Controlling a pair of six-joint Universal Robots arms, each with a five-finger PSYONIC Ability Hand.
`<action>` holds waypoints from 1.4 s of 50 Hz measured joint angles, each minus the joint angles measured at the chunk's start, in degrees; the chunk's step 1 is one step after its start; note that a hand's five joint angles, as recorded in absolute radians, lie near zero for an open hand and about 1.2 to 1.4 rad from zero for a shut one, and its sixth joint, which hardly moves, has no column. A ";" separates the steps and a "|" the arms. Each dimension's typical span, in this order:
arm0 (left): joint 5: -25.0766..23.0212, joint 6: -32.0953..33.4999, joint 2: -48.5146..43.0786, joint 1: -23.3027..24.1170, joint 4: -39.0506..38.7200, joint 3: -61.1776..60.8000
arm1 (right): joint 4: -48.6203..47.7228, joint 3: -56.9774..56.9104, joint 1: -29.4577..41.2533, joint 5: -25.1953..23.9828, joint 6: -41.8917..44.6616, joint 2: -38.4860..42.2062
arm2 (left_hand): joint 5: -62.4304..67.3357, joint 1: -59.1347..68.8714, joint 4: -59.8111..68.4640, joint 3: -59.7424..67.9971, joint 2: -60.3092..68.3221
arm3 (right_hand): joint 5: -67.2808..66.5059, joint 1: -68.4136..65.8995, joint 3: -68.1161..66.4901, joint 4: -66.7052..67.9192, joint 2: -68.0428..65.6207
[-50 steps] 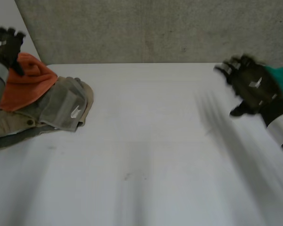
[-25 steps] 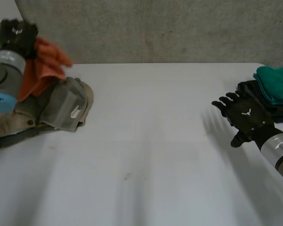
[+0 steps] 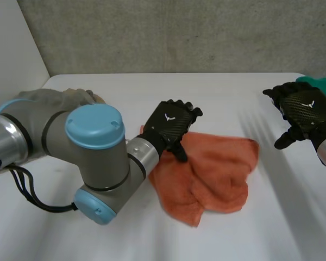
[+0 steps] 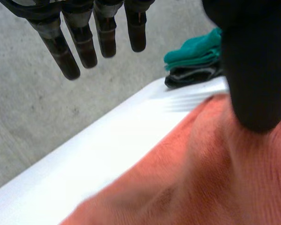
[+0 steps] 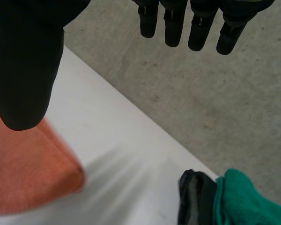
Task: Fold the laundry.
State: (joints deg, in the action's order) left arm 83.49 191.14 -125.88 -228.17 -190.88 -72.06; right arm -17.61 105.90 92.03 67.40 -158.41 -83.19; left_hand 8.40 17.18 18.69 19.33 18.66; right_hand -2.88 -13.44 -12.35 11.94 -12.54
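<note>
The orange cloth [image 3: 212, 168] lay crumpled mid-table [image 3: 125, 89], its long side running across from one arm to the other. The left hand [image 3: 171, 126] was clearly nearer, sitting at the cloth's left corner with fingers [image 4: 84, 40] straight, thumb apart and nothing pinched. The right hand [image 3: 304, 111] hovered off the far end, fingers spread and empty. No readable writing, just a small white mark on each hand's back.

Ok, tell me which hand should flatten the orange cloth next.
Left, probably. The left hand is at the edge of the orange cloth, fingers straight, thumb over it. The right hand hovers open, clear of the cloth, near the teal stack.
</note>
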 measured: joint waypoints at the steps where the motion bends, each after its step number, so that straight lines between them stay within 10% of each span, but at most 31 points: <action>1: 0.77 0.00 0.26 0.18 0.75 0.10 | 1.18 -0.43 0.06 -0.06 -0.16 0.04 | -2.66 -1.67 -2.57 -2.61 -2.34 | 0.00 0.00 0.00 0.00 0.00; 22: 14.36 -0.92 23.31 -1.90 2.23 -23.31 | 29.83 -5.43 0.86 -0.57 5.80 -0.26 | -4.11 -1.92 -4.13 -4.26 -3.73 | 0.00 0.00 0.00 0.00 0.00; 36: 14.09 -0.78 7.98 3.07 -5.77 -22.08 | 15.31 0.86 10.00 -0.22 9.47 7.28 | 1.57 2.71 1.11 0.28 0.98 | -0.22 -0.09 -0.24 0.26 -0.11; 47: 15.28 0.13 -1.55 4.16 -12.29 -13.66 | 4.35 0.07 12.65 0.43 9.29 13.86 | 47.03 48.05 49.50 48.21 49.36 | -52.75 -47.79 -54.63 55.51 -54.01; 61: 16.85 -0.43 21.39 5.79 2.09 -11.70 | 18.66 -12.75 8.73 1.26 9.53 -4.89 | 47.03 48.05 49.89 48.75 49.86 | -52.77 -47.73 -54.81 56.60 -54.01; 70: 16.63 -0.09 22.10 3.89 7.63 -6.57 | 27.62 -29.05 8.32 0.91 9.98 2.23 | 48.49 48.05 49.90 48.76 49.86 | -52.77 -47.73 -55.82 56.63 -54.01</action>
State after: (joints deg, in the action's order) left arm 100.11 191.05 -103.78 -224.28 -183.25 -78.64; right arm 10.01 76.85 100.35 68.31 -148.43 -80.95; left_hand 56.89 65.22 68.59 68.09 68.52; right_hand -55.65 -61.18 -68.17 68.57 -66.55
